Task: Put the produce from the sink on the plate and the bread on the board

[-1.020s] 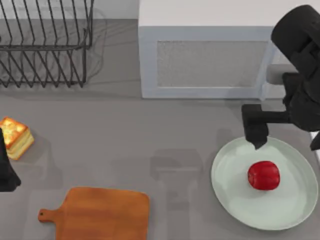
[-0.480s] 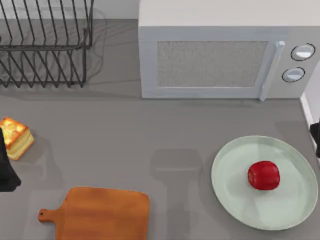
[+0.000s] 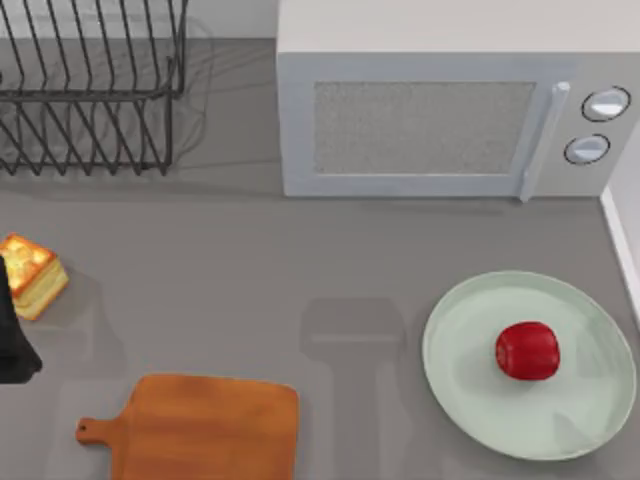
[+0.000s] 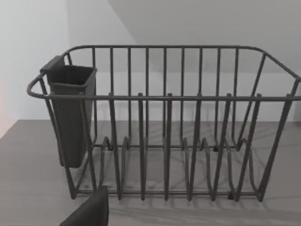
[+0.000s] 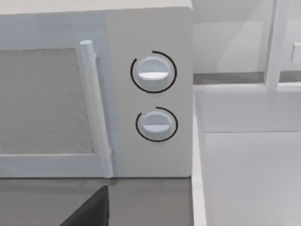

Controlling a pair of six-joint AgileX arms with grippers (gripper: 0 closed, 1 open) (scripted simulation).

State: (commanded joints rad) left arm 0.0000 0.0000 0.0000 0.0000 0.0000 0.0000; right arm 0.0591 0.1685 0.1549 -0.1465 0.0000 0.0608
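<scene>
**Produce on the plate, bread off the board**

The produce (image 3: 527, 351) sits on the plate (image 3: 470, 400) at the lower right of the top view, a little above the plate's middle and well inside the rim. The plate lies on the grey table (image 3: 300, 260), below the right end of the microwave (image 3: 440, 110).

The bread (image 3: 30, 272) rests on the table at the far left edge of the top view, toasted side up. The board (image 3: 200, 425) lies at the lower left, handle pointing left, apart from the bread and bare on top.

A dark piece of the left arm (image 3: 12, 340) shows at the left edge of the top view, just beside the bread and just below it in the frame. Whether the left gripper is wide or narrow, I cannot tell. The left wrist view faces the wire dish rack (image 4: 164, 132), which stands at the upper left of the top view and carries a dark cutlery cup (image 4: 70, 113) on one end.

The right wrist view faces the microwave's handle (image 5: 94, 108) and its two round knobs (image 5: 154, 74), with the white sink (image 5: 244, 165) wall beside it.
</scene>
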